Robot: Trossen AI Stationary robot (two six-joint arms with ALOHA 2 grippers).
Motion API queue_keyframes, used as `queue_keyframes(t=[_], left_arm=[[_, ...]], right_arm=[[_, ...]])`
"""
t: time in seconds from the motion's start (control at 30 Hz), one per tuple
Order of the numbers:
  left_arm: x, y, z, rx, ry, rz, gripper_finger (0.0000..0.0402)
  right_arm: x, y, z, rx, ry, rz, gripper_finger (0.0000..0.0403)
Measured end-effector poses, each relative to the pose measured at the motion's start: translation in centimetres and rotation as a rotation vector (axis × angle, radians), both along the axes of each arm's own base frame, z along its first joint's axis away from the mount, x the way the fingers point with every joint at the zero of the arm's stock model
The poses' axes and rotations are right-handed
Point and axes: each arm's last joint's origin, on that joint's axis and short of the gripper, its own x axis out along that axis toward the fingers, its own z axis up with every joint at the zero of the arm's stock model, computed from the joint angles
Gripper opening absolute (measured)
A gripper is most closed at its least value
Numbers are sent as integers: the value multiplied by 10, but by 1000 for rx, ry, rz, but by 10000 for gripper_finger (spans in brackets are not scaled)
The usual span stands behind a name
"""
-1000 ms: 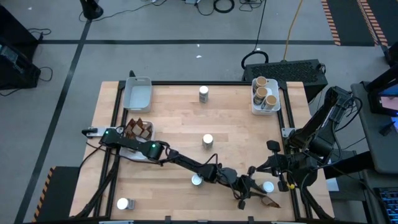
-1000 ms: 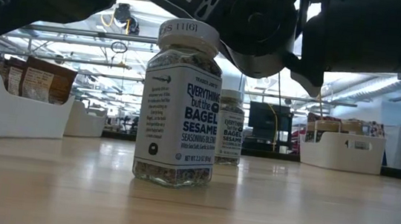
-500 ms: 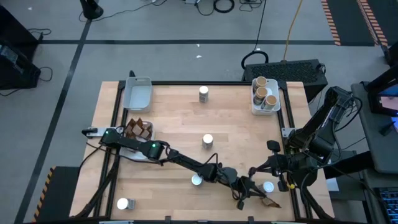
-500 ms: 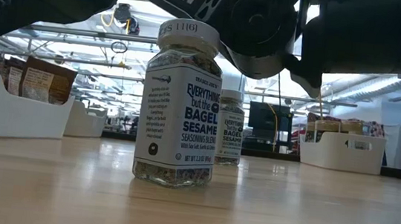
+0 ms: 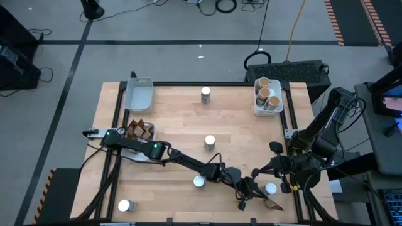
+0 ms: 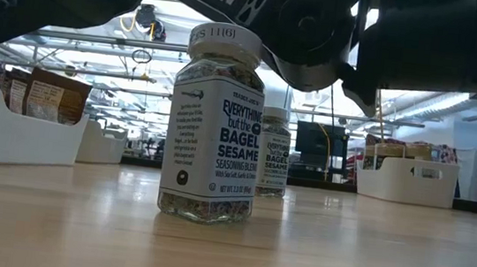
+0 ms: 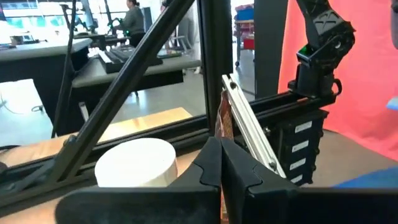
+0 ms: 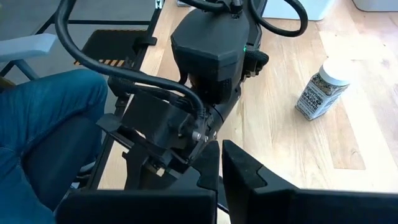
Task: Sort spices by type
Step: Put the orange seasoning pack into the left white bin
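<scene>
My left gripper [image 5: 256, 199] reaches to the table's near right corner and is shut on a brown crinkled packet [image 5: 271, 204]. A white-lidded jar [image 5: 271, 188] stands just beyond it, and it also shows in the left wrist view [image 7: 137, 163]. More white-lidded jars stand at mid-table [image 5: 210, 142], at the far edge [image 5: 205, 94], near the front [image 5: 199, 181] and at the front left [image 5: 124, 205]. My right gripper [image 8: 217, 163] waits shut above the table's right edge, touching nothing. My left gripper pinches the brown packet by one edge [image 7: 224, 127] between its two fingertips. The fingers come in about level from the table's left. The packet shows edge-on and stands up past the fingertips. I cannot tell whether its lower part rests on the table.
A tray with brown packets [image 5: 141, 132] sits at the left edge, and a white tray [image 5: 139, 94] at the far left. A tray with cork-topped jars [image 5: 268, 95] sits at the far right. The metal frame rail [image 7: 249, 127] runs right behind the packet. A person's leg in jeans [image 8: 43, 118] is beside the table.
My left hand has turned slightly at the wrist while staying where it was. Nothing else has visibly changed.
</scene>
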Motion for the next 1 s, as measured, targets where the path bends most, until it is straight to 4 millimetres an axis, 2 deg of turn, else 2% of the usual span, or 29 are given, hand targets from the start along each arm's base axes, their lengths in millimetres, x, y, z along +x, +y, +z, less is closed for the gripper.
queue_keyframes(t=[0.2,0.33,0.47,0.63,0.8,1.0], left_arm=[[0,0,-5,16,50,-1,1],[-1,0,2,34,108,-1,2],[-5,2,17,88,193,0,8],[-16,5,43,237,312,35,2],[-36,0,59,410,458,105,2],[-68,-11,89,592,595,153,1]], right_arm=[[0,0,0,0,0,0,0],[0,0,0,2,1,0,0],[0,0,0,35,9,-22,0],[0,1,1,78,22,-24,0],[1,3,2,110,20,-15,0],[3,11,8,288,43,34,0]])
